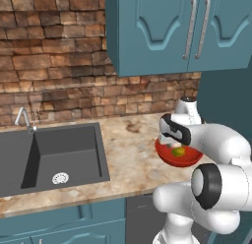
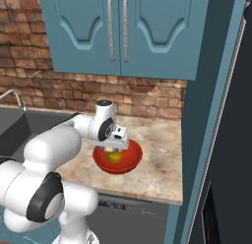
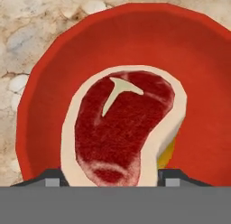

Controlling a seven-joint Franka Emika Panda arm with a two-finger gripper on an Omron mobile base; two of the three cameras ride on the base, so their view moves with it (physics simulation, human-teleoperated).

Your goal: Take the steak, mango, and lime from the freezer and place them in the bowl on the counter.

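Observation:
The steak (image 3: 122,128), raw red with a pale fat rim, hangs between my gripper's (image 3: 110,178) fingertips just above the red bowl (image 3: 198,83). Both fingertips touch its edges. A yellow patch of the mango (image 3: 166,153) peeks out from under the steak inside the bowl. From the base views, the gripper (image 1: 171,143) (image 2: 117,145) points down into the bowl (image 1: 165,158) (image 2: 134,159), where the yellow-green mango (image 1: 178,151) (image 2: 115,157) lies. The bowl rests on the beige counter (image 1: 128,164) (image 2: 162,164). The dark freezer (image 2: 231,139) stands to the right. The lime is out of view.
A dark sink (image 1: 54,159) with a faucet (image 1: 22,117) is set into the counter to the left of the bowl. Teal wall cabinets (image 1: 172,31) hang above the bowl. A dark grey dishwasher (image 2: 133,213) sits under the counter edge.

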